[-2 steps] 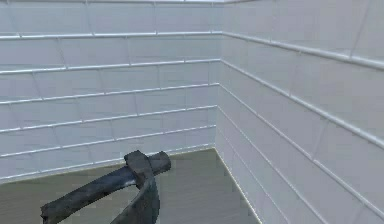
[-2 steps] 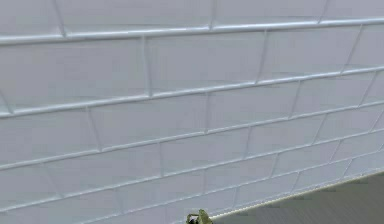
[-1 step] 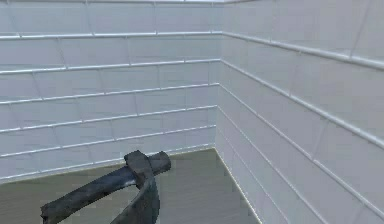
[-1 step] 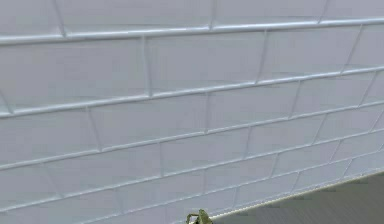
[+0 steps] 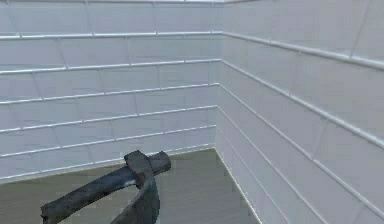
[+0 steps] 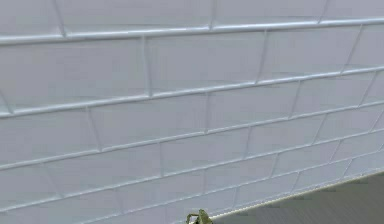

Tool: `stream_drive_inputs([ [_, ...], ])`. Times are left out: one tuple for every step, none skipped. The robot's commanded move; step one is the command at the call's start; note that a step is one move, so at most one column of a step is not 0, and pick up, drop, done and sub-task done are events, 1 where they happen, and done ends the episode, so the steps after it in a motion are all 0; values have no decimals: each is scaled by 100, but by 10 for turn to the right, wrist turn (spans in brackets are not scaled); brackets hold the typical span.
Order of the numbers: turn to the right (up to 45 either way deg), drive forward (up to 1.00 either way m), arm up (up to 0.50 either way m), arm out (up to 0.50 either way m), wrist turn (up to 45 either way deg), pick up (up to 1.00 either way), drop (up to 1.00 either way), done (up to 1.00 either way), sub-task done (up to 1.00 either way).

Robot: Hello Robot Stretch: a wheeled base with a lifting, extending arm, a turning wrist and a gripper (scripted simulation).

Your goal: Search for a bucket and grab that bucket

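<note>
- Where two white tiled walls [image 5: 110, 90] meet in a corner, grey floor [image 5: 200, 190] lies at their foot in the forward view.
- Dark curved item [image 5: 140, 165], blue-grey with a blocky top, on that floor at the forward view's bottom edge; whether it is the bucket cannot be told.
- Side wall [image 6: 190, 100], white tiles, arm side view; a strip of grey flooring [image 6: 350, 195] lower right.
- Small yellow-green speck [image 6: 198, 217] at the bottom edge, unidentified.
- Jaws: state cannot be told; item positions relative to them likewise.

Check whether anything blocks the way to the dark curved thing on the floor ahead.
Nothing visible does. The dark curved thing lies at the forward view's bottom edge on grey floor, with tiled walls behind it. Whether it is the bucket cannot be told.
</note>
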Motion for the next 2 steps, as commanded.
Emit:
stream_drive_inputs([
  [0, 0, 10, 0, 0, 0, 0, 0, 0],
  [0, 0, 0, 0, 0, 0, 0, 100, 0],
])
